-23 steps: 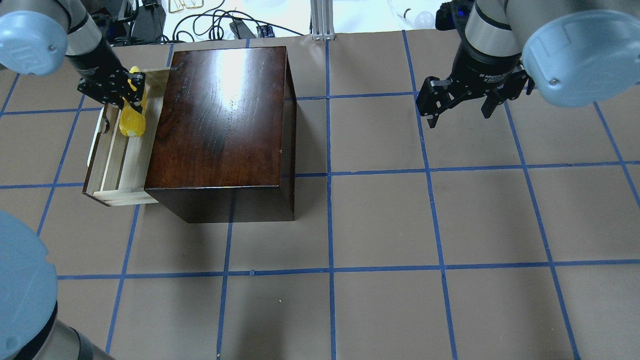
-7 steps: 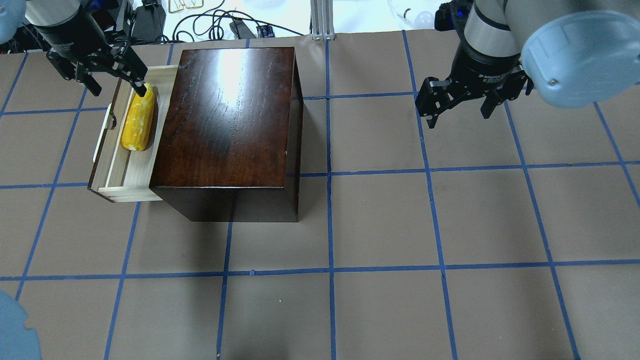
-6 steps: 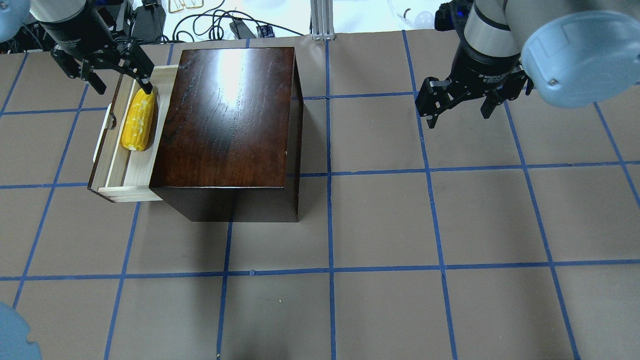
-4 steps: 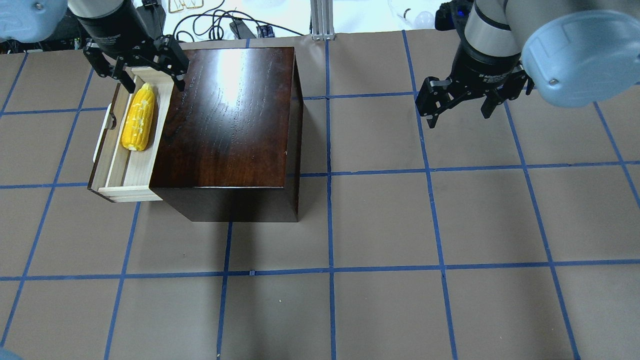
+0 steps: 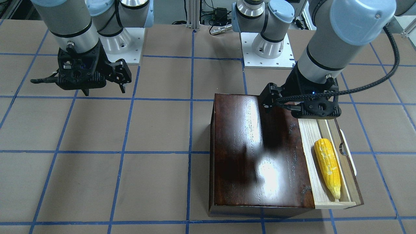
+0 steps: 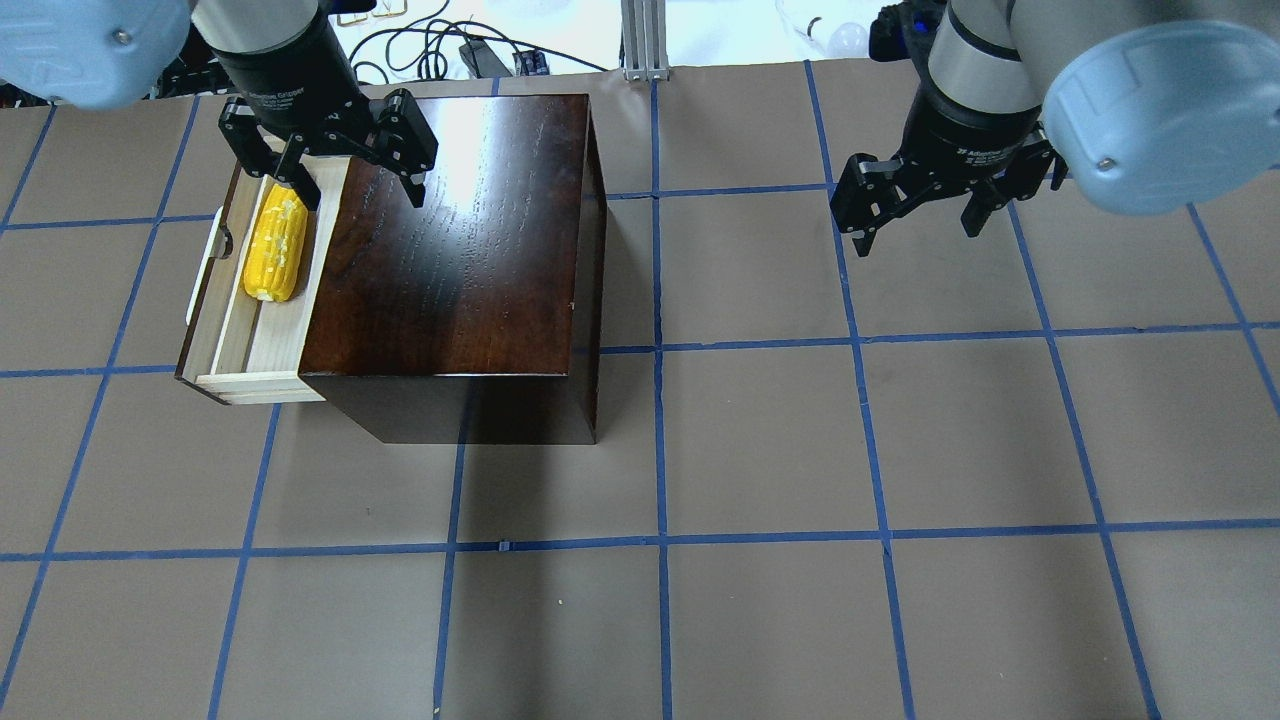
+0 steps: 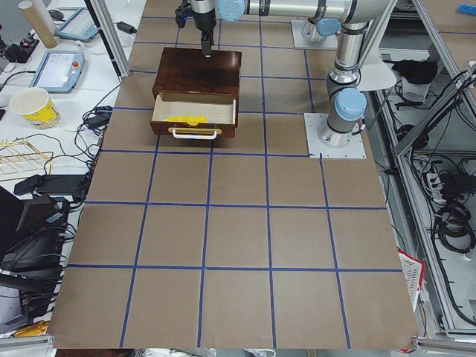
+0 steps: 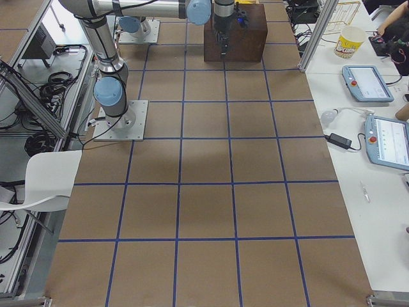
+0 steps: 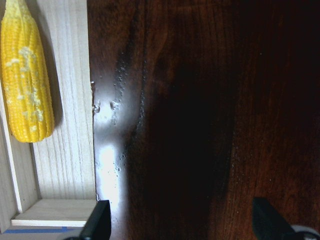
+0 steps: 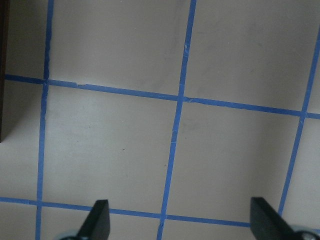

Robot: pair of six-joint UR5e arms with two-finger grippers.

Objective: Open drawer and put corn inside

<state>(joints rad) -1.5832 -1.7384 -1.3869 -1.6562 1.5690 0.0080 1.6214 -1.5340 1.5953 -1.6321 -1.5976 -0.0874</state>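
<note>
The yellow corn (image 6: 275,245) lies loose in the open drawer (image 6: 258,350), which sticks out of the left side of the dark-brown box (image 6: 450,230). The drawer's white handle (image 6: 200,275) is on its outer front. My left gripper (image 6: 362,195) is open and empty. It hovers over the far left corner of the box top, one finger above the drawer's far end. The left wrist view shows the corn (image 9: 25,80) in the pale tray beside the box top. My right gripper (image 6: 920,235) is open and empty above bare table at the far right.
The brown table (image 6: 760,450) carries a blue tape grid. Cables (image 6: 440,45) and an aluminium post (image 6: 645,40) lie past the far edge. In the front-facing view both robot bases (image 5: 266,45) stand behind the box (image 5: 256,149).
My left gripper let go of the corn, which now lies in the drawer. The gripper then rose and moved right, from over the drawer to over the box top. The right arm has not moved.
</note>
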